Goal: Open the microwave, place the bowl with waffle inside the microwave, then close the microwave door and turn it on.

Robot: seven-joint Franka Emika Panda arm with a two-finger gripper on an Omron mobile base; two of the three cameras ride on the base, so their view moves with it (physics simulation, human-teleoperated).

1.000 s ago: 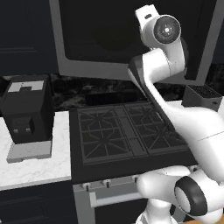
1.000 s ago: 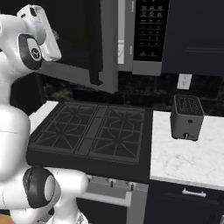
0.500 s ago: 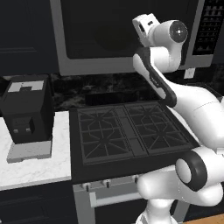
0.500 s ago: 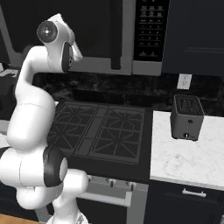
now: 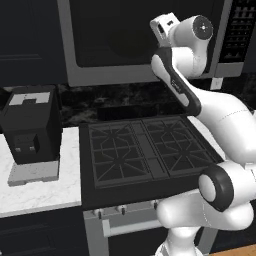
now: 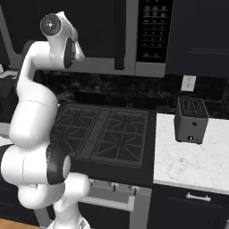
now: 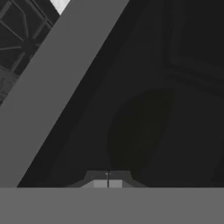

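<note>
Microwave (image 5: pixel 145 40) hangs above the stove (image 5: pixel 145 150), its grey frame wide, the black button panel (image 6: pixel 154 29) at its right. Its door (image 6: pixel 117 31) is shut, its handle seen as a dark vertical bar in the right base view. The arm reaches up in front of the closed door; in the hand view the gripper (image 7: pixel 108 181) points at the door's dark glass, its fingertips (image 7: pixel 100 183) pressed together with nothing between them. A coffee machine (image 5: pixel 31 131) sits on the left surface (image 5: pixel 35 195), a toaster (image 6: pixel 191 120) on the right one.
</note>
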